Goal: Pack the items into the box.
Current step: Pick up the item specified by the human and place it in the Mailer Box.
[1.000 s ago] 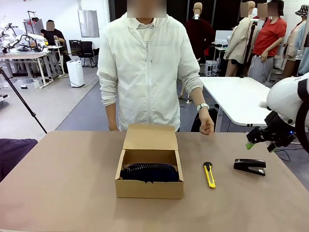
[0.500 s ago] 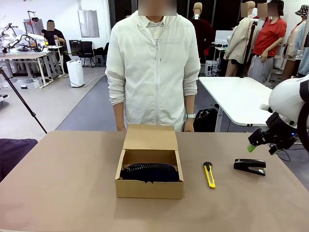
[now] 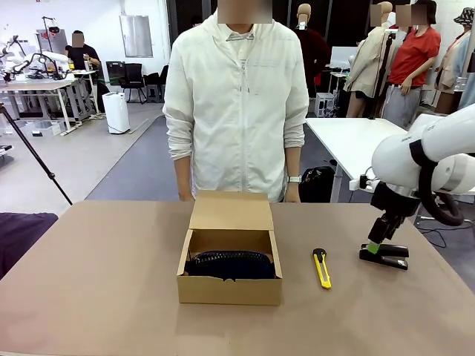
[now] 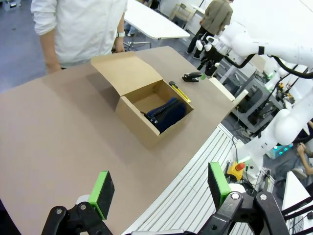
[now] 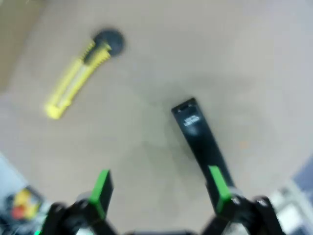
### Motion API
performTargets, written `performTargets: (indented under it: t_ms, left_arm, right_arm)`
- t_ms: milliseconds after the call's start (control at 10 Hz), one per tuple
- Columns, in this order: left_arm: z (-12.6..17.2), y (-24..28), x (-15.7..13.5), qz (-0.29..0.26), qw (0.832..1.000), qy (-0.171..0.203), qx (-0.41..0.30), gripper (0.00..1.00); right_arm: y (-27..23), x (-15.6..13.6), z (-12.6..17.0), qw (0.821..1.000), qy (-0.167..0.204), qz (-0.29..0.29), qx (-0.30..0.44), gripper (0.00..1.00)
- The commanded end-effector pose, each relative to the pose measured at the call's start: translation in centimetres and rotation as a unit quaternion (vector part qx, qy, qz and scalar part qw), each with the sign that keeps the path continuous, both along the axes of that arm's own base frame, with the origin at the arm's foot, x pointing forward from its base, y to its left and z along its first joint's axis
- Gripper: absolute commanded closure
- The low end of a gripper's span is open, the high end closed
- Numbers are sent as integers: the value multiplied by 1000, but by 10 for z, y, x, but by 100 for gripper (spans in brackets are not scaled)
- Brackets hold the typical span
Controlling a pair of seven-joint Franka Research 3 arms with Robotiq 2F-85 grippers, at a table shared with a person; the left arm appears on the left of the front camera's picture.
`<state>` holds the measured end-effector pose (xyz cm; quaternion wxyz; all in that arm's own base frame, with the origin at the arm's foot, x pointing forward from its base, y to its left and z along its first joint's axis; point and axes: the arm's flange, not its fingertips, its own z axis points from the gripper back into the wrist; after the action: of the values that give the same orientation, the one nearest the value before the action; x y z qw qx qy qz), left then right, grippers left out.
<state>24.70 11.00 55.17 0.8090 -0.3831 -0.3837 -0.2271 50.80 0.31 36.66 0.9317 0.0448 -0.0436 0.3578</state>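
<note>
- Stapler [image 3: 385, 256], black, lies flat on the tabletop [image 3: 111, 282] close to its right edge, outside the box.
- Right gripper [image 3: 375, 248] points down over the stapler's end nearer the box. Its jaws stand wide apart and hold nothing. The right wrist view, which is blurred, shows the stapler's body running under one green pad [image 5: 218, 188] while the other pad stands over bare tabletop. Whether any pad touches the stapler cannot be told.
- Utility knife [image 3: 321, 268], yellow and black, lies on the tabletop between the stapler and the box, apart from both, its length running from the far edge toward the near edge.
- Box [image 3: 230, 291], brown cardboard, sits at the middle of the tabletop. Its flap lid is raised at the side facing the far edge, leaving the top uncovered.
- Pouch [image 3: 230, 264], dark navy, lies inside the box and spans almost its whole width.
- Person [image 3: 237, 104], in a white jacket, stands at the far edge directly behind the box, arms down, with the hands partly visible on either side of the lid.
- Left gripper [image 4: 161, 188] hangs high above the tabletop's near left corner, well apart from the box. Its jaws are spread wide, with nothing between the green pads.
</note>
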Motion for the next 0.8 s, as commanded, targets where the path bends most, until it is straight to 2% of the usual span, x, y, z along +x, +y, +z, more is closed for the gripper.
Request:
performTargets:
  t_ms: [0,100,200,300,400,500,700]
  left_arm:
    - [-1,0,-1,-3,1000,-6,-1,0]
    - [-1,0,-1,-3,1000,-6,-1,0]
    - [-1,0,-1,-3,1000,-6,-1,0]
    - [-1,0,-1,-3,1000,-6,-1,0]
    - [-1,0,-1,-3,1000,-6,-1,0]
    - [-1,0,-1,-3,1000,-6,-1,0]
    - [-1,0,-1,-3,1000,-6,-1,0]
  right_arm:
    - [-8,-1,2,967,-57,247,-11,0]
    - [-6,1,2,966,-62,250,-21,0]
    - [-6,3,4,971,-81,222,-43,0]
    - [5,2,2,986,-24,163,-21,0]
    - [5,2,2,986,-24,163,-21,0]
    - [3,5,5,976,-44,211,-33,0]
    - [-11,22,-8,970,-47,229,-68,0]
